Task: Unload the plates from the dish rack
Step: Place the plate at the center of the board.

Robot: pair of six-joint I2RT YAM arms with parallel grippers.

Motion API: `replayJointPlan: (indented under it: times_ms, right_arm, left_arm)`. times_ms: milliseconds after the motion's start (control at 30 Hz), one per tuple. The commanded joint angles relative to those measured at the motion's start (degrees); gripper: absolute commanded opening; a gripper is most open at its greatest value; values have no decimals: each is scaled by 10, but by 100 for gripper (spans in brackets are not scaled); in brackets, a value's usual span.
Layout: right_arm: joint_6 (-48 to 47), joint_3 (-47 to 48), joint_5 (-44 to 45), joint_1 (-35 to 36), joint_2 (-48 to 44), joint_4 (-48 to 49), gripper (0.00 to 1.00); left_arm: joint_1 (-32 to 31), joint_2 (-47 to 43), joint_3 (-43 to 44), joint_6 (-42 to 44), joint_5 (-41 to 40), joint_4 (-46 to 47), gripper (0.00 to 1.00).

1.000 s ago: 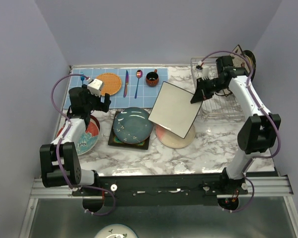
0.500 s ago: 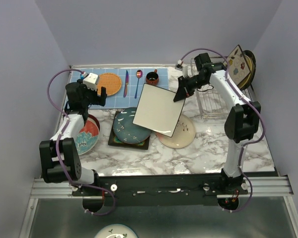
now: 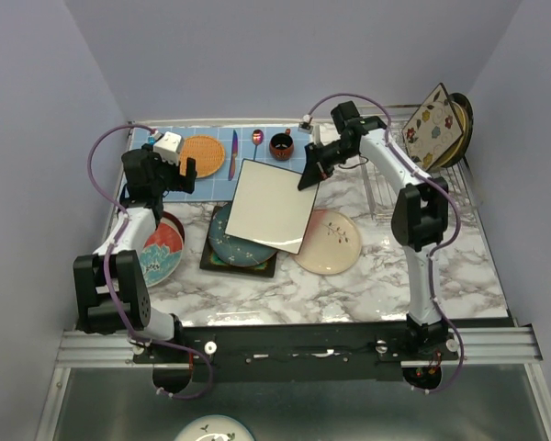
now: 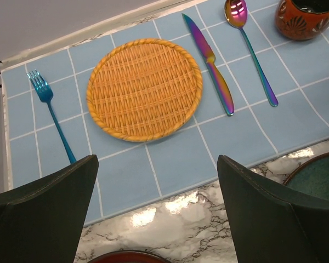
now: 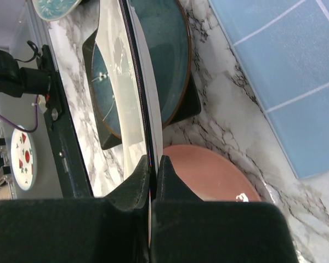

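Observation:
My right gripper [image 3: 309, 175] is shut on the edge of a square cream plate [image 3: 269, 204] and holds it tilted in the air. Below it lie a round teal plate [image 3: 239, 243] stacked on a dark square plate [image 3: 263, 266], and a pink plate [image 3: 335, 243]. The right wrist view shows the fingers [image 5: 136, 189] clamped on the cream plate's rim [image 5: 132, 82], above the teal plate [image 5: 167, 55] and the pink plate [image 5: 208, 175]. The dish rack [image 3: 386, 193] at the back right holds a flowered square plate [image 3: 429, 127] and a dark round plate [image 3: 463, 115]. My left gripper [image 4: 156, 213] hangs open and empty over the placemat's near edge, just beyond a red-rimmed plate [image 3: 161, 250].
On a blue placemat [image 3: 211, 182] at the back left lie an orange woven mat [image 4: 144, 87], a blue fork [image 4: 52, 115], a knife [image 4: 211, 63], a spoon [image 4: 249, 46] and a dark-red cup [image 4: 307, 16]. A flowered plate [image 3: 211, 429] sits below the table's near edge.
My right arm has swung left from the rack, carrying the cream plate over the pink plate to above the teal one. The left gripper shifted slightly back and stayed open.

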Motion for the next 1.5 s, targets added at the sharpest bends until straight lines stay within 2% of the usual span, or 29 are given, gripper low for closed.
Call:
replayJointPlan:
  times_ms: [0, 333, 633, 800, 1467]
  right_arm:
    - [33, 47, -126, 17, 16, 7, 1]
    - [86, 65, -200, 47, 69, 51, 1]
    - [121, 60, -198, 64, 82, 99, 1]
    - [128, 83, -200, 66, 99, 95, 1]
    - [144, 63, -192, 84, 109, 102, 1]
  left_arm:
    - [3, 11, 12, 12, -17, 2, 99]
    - [3, 19, -2, 17, -30, 19, 99]
    - [3, 18, -4, 20, -37, 21, 99]
    - [3, 14, -6, 26, -38, 19, 99]
    - [4, 12, -15, 37, -39, 40, 99]
